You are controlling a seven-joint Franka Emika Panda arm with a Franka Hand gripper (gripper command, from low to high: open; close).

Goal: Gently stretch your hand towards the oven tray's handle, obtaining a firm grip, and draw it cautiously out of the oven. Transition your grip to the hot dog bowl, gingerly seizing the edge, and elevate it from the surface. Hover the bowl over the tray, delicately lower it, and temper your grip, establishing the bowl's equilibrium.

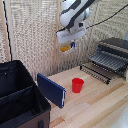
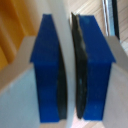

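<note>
So rn your pincer (image 1: 67, 46) is up high, well above the light wooden worktop (image 1: 95, 102), and it's clamped on the rim of the small round white bowl with yellow-orange food inside (image 1: 65, 48). Wrist view backs that up: the blue pads (image 2: 50, 70) are squeezed nearly together with a thin pale edge pinched between them, so it's gripping the bowl, not empty.

The flat dark wire rack of thin parallel bars (image 1: 105, 61) is already pulled out of the boxy dark toaster oven with the silvery front (image 1: 116, 50), over on the exterior view's right, w/ its long dark front bar (image 1: 94, 72) facing the worktop. The bowl is well apart from it, so imo the carry-over and the set-down are what's left.

What could bite you from here:
- You're holding by one edge only, so the bowl can tip or swing if you move fast, and the food slides out.
- The rack is just bars. Come down off-centre or tilted and the bowl rocks or hangs off the edge.
- Let go before it's properly seated and it drops.
- The red plastic cup (image 1: 77, 85) and the blue flat panel (image 1: 51, 90) sit lower down, so prob not in the path, but don't dip early.
</note>
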